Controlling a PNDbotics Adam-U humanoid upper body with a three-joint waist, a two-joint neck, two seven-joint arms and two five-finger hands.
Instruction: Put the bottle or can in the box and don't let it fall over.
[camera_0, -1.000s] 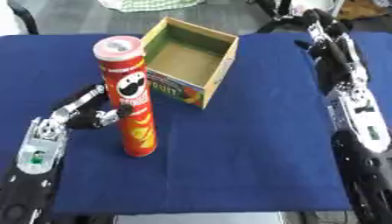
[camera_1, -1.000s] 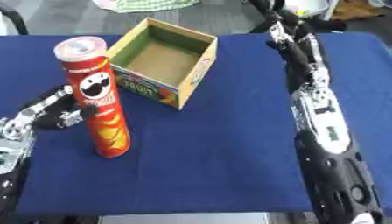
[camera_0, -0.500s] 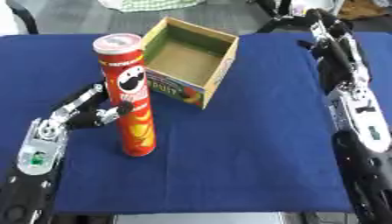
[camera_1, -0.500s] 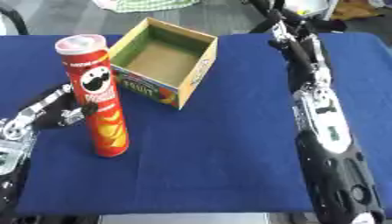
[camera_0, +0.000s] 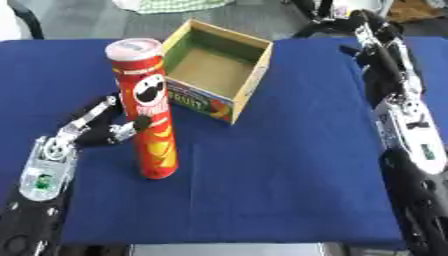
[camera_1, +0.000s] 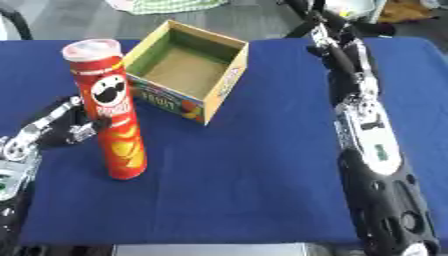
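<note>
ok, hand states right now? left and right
Left hand: curled against the red chip can, gripping it.
Right hand: at the table's far edge, fingers can't be told.

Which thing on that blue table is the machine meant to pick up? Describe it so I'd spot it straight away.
On the blue table, look left of the open cardboard box. There a tall red can stands upright on the cloth, the robot's left hand against its side. It is the only tall round thing, with a pale lid and a moustached face printed on it.
</note>
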